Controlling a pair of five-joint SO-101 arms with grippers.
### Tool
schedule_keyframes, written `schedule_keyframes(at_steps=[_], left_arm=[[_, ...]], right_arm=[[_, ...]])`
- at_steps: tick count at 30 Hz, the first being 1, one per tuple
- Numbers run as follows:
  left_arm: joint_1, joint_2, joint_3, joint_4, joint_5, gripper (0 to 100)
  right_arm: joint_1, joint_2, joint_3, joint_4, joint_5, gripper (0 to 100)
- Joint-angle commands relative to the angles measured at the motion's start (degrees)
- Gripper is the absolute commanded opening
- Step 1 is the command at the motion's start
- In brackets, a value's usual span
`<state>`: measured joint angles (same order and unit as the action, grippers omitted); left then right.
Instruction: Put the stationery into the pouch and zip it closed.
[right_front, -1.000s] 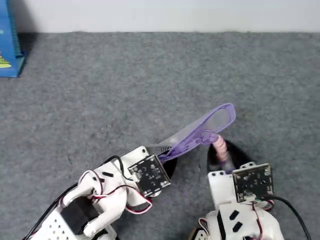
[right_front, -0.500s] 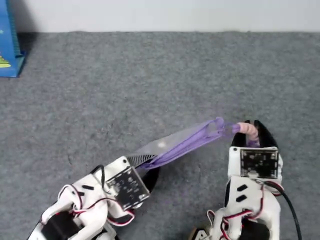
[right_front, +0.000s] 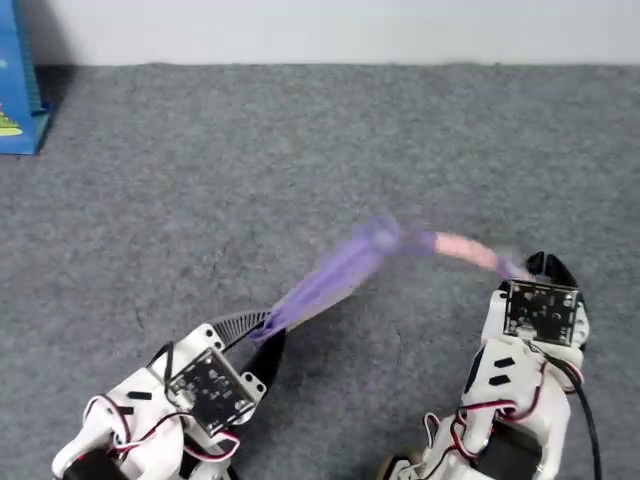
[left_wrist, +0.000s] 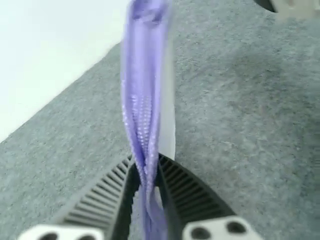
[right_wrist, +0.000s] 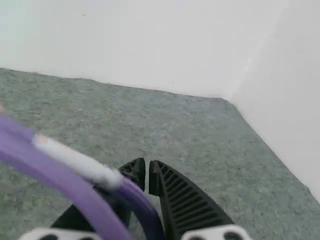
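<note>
A purple pouch (right_front: 335, 280) hangs stretched in the air between the two arms, blurred by motion. My left gripper (right_front: 262, 330) is shut on its near-left end; in the left wrist view the pouch (left_wrist: 142, 100) rises edge-on out of that gripper (left_wrist: 145, 172). A pink zip pull (right_front: 465, 250) runs from the pouch's other end to my right gripper (right_front: 540, 268), which is shut on it. In the right wrist view the pale pull (right_wrist: 75, 160) and a purple strap (right_wrist: 50, 172) lead into the shut gripper (right_wrist: 147, 172). No loose stationery is in sight.
Grey felt covers the table (right_front: 200, 170). A blue box (right_front: 18, 80) stands at the far left corner against a white wall (right_front: 320, 30). In the right wrist view, walls meet in a corner (right_wrist: 235, 90) beyond the table.
The left arm has drawn back to the near left and the right arm has swung right. The pouch, earlier tilted with its face showing, is now pulled out long and thin.
</note>
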<state>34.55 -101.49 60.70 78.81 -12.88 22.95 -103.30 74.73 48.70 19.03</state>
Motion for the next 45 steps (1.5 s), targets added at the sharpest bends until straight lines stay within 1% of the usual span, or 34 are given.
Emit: schedule_keyframes(at_steps=[1,5,7,8,9,11,13,15,18,22,25,31,37,40,43,45], left_arm=[[-1.0,-0.9,-3.3,-0.2,-0.7,1],[-1.3,-0.9,-3.3,-2.9,-0.4,1],[-1.9,-0.9,-2.6,-4.9,2.0,3],[-2.9,-0.9,-2.1,-6.2,4.0,5],[-4.3,-0.9,-1.3,-7.6,6.1,9],[-8.9,-0.9,0.7,-10.9,10.6,20],[-14.4,-0.9,2.7,-14.1,14.7,32],[-20.3,-0.9,4.4,-17.2,16.8,39],[-27.2,-0.8,6.0,-22.6,15.1,39],[-33.0,-0.8,6.9,-26.9,12.9,39],[-35.9,-0.8,6.9,-28.3,12.5,39],[-39.8,-0.8,6.9,-30.2,12.7,39],[-43.6,-0.8,7.0,-30.4,12.7,38],[-43.6,-0.9,9.1,-30.3,12.7,37],[-43.5,-0.9,11.0,-30.3,12.7,37],[-43.5,-1.1,12.0,-30.2,12.8,37]], right_arm=[[-1.2,-0.6,-1.6,1.6,0.0,0.7],[-7.4,-0.6,-7.0,10.1,-1.0,2.3],[-11.8,-0.6,-10.5,15.1,-3.2,7.8],[-13.8,-0.6,-12.0,17.5,-4.0,11.5],[-16.0,-0.5,-13.3,19.6,-4.5,14.7],[-20.3,-0.4,-15.4,22.7,-5.2,18.1],[-23.6,-0.3,-16.7,24.6,-6.2,18.1],[-25.5,-0.3,-17.2,25.6,-7.3,18.2],[-27.0,0.0,-17.4,26.9,-8.1,18.2],[-28.6,0.0,-17.4,27.2,-9.1,18.5],[-31.3,0.0,-17.4,27.1,-10.5,18.7],[-40.8,0.0,-17.4,26.6,-12.9,18.7],[-46.1,-0.6,-17.5,27.2,-14.0,18.7],[-53.1,-0.6,-17.5,26.9,-17.5,18.8],[-61.6,-0.6,-17.5,25.4,-18.7,18.8],[-65.4,-0.6,-17.5,23.3,-18.7,18.8]])
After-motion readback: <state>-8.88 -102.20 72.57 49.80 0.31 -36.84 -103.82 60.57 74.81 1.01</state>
